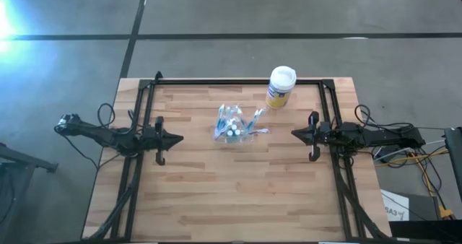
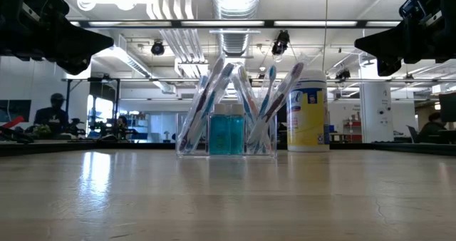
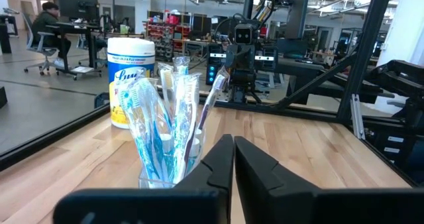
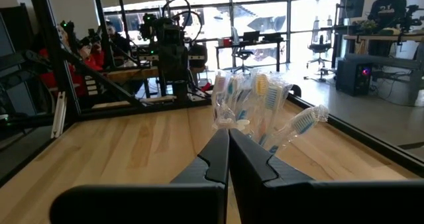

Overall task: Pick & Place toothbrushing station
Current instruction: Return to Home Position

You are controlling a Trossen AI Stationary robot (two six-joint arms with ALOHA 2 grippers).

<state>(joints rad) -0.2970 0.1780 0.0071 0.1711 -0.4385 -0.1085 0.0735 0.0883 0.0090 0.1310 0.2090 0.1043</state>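
The toothbrushing station (image 1: 233, 125) is a clear plastic holder with several wrapped toothbrushes and small teal bottles; its base stands on the wooden table, a little beyond the middle. It also shows in the low view (image 2: 228, 120), the left wrist view (image 3: 165, 131) and the right wrist view (image 4: 255, 105). My left gripper (image 1: 180, 138) is shut and empty, above the table to the station's left. My right gripper (image 1: 294, 133) is shut and empty, above the table to the station's right. Both point at the station.
A yellow canister with a white lid (image 1: 280, 86) stands behind the station toward the far right. A black frame (image 1: 238, 81) runs along the table's far edge and sides. The near half of the table (image 1: 231, 193) is bare wood.
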